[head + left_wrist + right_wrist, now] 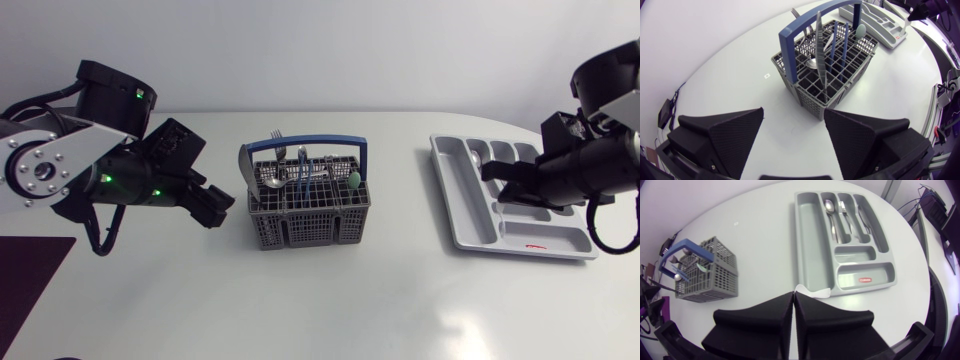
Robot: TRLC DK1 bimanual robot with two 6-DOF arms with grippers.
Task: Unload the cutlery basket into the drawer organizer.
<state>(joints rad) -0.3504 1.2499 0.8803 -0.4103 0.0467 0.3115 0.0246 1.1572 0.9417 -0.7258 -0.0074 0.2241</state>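
Head view: cutlery basket (pixel 305 215) at table centre, drawer organizer (pixel 470 228) at its 3 o'clock, left gripper (pixel 218 208) just off the basket's 9 o'clock side. The right arm covers much of the organizer here.

Right wrist view fills that in: spoon (pixel 829 205), forks (pixel 843 207) and knives (pixel 865 220) lie in the long slots. Right gripper (pixel 794 296) has its fingers pressed together at the organizer's near rim. A white sliver (pixel 812 292) sits at the tips; can't tell what it is or whether it's pinched.

Left wrist view: fingers spread wide, nothing between them, basket ahead and apart.

Axes, head view: the basket's long side and blue handle (pixel 788 52) run 9–3, with the cutlery upright. The organizer's slots run roughly 11–5, cutlery lying along them.
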